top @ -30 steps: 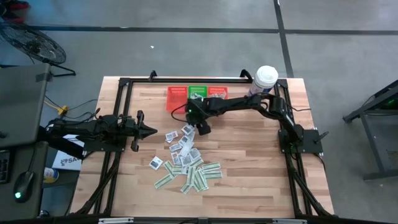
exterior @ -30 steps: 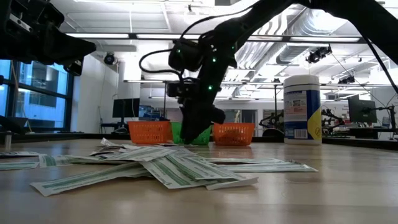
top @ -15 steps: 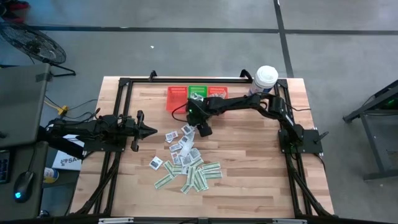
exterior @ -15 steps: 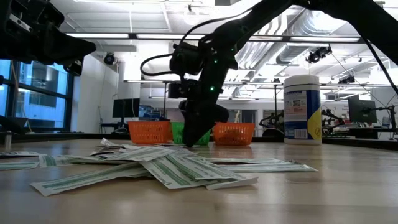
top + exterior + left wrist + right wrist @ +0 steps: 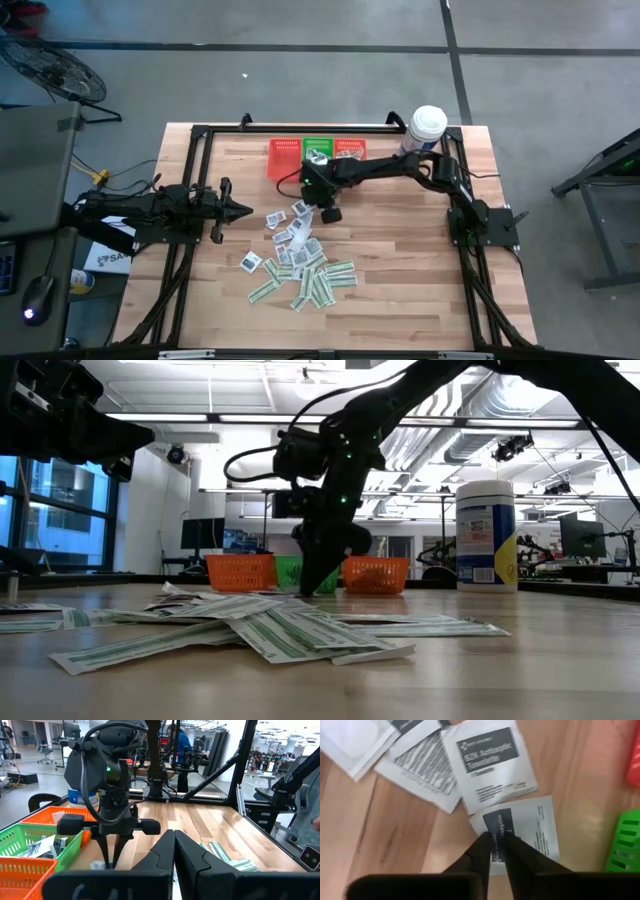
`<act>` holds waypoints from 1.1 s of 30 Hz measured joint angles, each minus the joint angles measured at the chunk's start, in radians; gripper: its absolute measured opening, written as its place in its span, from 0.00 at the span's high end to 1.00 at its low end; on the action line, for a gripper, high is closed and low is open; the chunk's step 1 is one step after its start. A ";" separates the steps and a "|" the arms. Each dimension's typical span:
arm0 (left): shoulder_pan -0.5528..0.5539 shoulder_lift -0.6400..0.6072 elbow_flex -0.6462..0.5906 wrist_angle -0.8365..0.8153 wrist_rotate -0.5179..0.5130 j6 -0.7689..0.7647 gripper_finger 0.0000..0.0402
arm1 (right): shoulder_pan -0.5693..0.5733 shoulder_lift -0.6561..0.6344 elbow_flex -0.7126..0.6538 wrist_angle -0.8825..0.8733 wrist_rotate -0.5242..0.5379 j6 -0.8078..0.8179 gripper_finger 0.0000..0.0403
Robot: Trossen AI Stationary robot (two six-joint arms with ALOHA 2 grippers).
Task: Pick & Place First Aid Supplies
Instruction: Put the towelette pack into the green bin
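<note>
1. The right tool [image 5: 327,212] is reaching down at the far edge of the scatter of first aid supplies [image 5: 300,260], just in front of the three mesh baskets [image 5: 317,150] lined up at the far side of the bench [image 5: 400,260].
2. From its own wrist view, its two dark fingers [image 5: 481,851] are pressing in on a squarish white packet [image 5: 520,832] with a dark printed band, pinching it at one edge; the packet is lying flat on the wood, or barely off it.
3. Another squarish packet [image 5: 492,762] is lying just beside the held one, overlapping a third, so a clean lift matters.
4. The relation that counts: the green basket [image 5: 626,840] is sitting just past the pinched packet, on the far side, with a red one [image 5: 634,750] next to it. I'd judge the carry is short, up and away toward the far edge.
5. The left tool [image 5: 238,209] is waiting at the left side of the bench, fingers pressed together on nothing, pointing toward the pile. The right arm is plainly the nearer one.
6. The narrow green-and-white strips [image 5: 325,282] are lying in the near part of the pile, well apart from the grip.
</note>
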 joint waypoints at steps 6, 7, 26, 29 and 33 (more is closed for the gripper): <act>0.000 0.000 0.000 0.000 0.000 0.000 1.00 | 0.018 0.006 -0.001 -0.021 -0.008 0.001 0.99; 0.000 0.000 0.000 0.000 0.000 0.000 1.00 | 0.020 0.006 -0.001 -0.022 -0.009 0.001 0.99; 0.000 0.000 0.000 0.000 0.000 0.000 1.00 | 0.055 -0.028 0.096 -0.175 0.075 0.083 1.00; 0.000 0.000 0.000 0.000 0.000 0.000 1.00 | 0.060 -0.051 0.097 -0.180 0.076 0.088 1.00; 0.000 0.000 0.000 0.000 0.000 0.000 1.00 | 0.066 -0.070 0.098 -0.177 0.081 0.089 1.00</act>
